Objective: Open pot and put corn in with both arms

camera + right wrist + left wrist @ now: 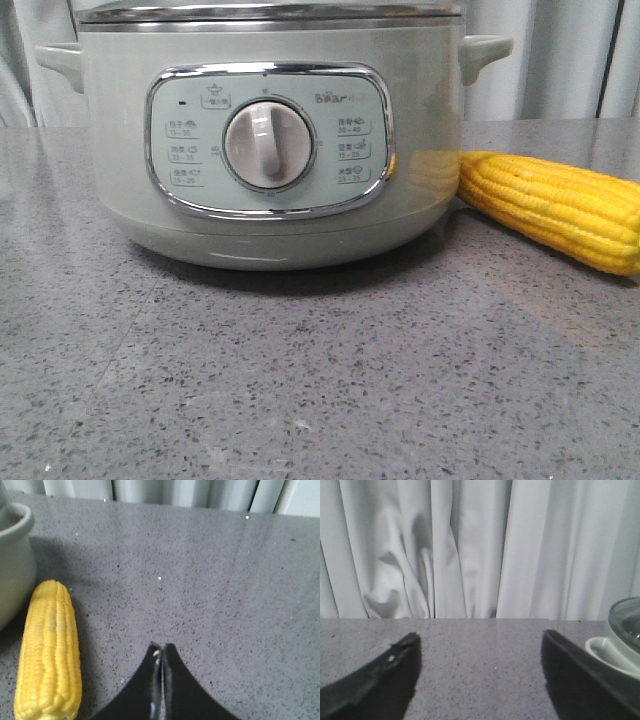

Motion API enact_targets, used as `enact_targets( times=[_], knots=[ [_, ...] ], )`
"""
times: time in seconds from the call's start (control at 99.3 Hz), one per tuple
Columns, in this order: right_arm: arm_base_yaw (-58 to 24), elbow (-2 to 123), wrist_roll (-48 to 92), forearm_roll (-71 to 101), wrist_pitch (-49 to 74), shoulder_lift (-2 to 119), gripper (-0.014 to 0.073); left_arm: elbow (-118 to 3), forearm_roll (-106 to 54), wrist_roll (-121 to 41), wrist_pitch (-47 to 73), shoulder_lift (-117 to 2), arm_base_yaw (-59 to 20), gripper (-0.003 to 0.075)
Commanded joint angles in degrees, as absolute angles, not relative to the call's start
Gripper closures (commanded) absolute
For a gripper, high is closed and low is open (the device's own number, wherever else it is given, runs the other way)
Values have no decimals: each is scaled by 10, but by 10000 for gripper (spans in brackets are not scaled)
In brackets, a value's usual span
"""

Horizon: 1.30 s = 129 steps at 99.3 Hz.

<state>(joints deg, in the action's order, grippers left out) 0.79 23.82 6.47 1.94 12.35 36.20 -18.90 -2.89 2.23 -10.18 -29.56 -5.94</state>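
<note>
Bare grey counter (300,400) fills the foreground, and behind it the pot (270,130) stands near the back edge with its glass lid (626,620) on, so nothing of the task looks done. Beside the pot's right flank lies the corn (560,210), close to or touching it, reaching toward the right edge. Neither arm holds anything: the left gripper (480,652) is spread wide near the pot's handle, the right gripper (161,655) pinched closed beside the corn. Opening and loading remain.
</note>
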Motion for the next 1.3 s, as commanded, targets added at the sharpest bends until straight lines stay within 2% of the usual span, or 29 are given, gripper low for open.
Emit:
enact_targets(
  times=[0.0, 0.211, 0.403, 0.604, 1.027, 1.289],
  knots=[
    [5, 257, 70, 24, 88, 377, 657, -215, -28, 36, -179, -313, -78, 122],
    [5, 257, 70, 35, 114, 382, 657, -287, -27, 36, -182, -382, -179, 123],
    [5, 257, 70, 47, 121, 382, 657, -360, -27, 35, -222, -504, -282, 123],
    [5, 257, 70, 52, 121, 382, 657, -440, -23, 35, -249, -640, -343, 123],
    [5, 257, 70, 92, 123, 382, 657, -549, -10, 35, -246, -779, -405, 123],
    [-29, 259, 70, 96, 156, 382, 657, -566, -14, 35, -245, -820, -405, 124]
  ],
)
